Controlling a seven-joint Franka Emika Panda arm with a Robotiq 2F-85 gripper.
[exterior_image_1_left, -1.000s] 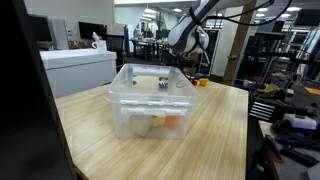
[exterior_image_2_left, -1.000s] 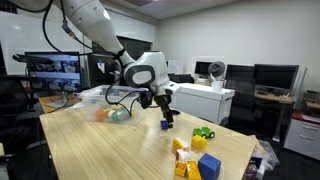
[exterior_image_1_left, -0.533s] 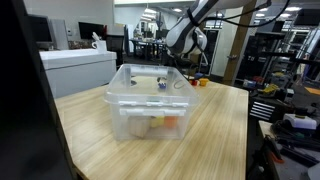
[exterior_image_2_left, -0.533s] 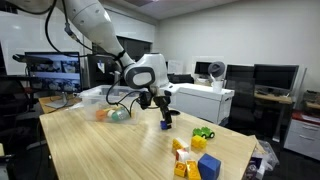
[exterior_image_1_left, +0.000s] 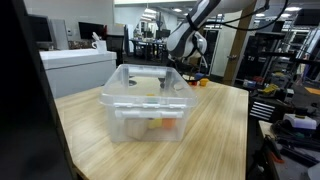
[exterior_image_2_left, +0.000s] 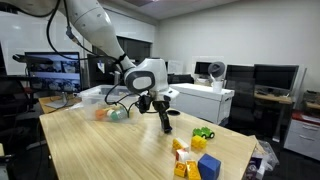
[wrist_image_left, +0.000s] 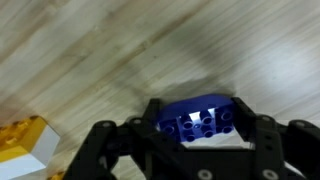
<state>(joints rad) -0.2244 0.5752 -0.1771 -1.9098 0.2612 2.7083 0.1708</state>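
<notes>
In the wrist view the blue studded block (wrist_image_left: 203, 122) sits squarely between the two dark fingers (wrist_image_left: 100, 150) of the pincer (wrist_image_left: 205, 135). One finger curves in at each of its sides and its studs face the camera. The block therefore lies neither ahead of the pincer nor off to one side, but straight below the wrist and centred in the gap. As far as the blurred picture allows, its wider side runs across from finger to finger, so the jaws bracket its ends. The jaws stand close about the block, but I cannot tell whether the pads already press it or only flank it, nor whether it rests on the wood or hangs just clear. In an exterior view the arm bends down to the table (exterior_image_2_left: 100, 150), with the pincer's tip close to the surface near the far edge. It is only a short way from the loose cluster of coloured blocks (exterior_image_2_left: 192, 158) by the near corner and from the green piece (exterior_image_2_left: 204, 133) beside them. A clear plastic bin (exterior_image_1_left: 145, 105) holding a few items stands towards the table's opposite end. A yellow block (wrist_image_left: 22, 140) lies on the wood just beside the pincer, apart from the blue one.
</notes>
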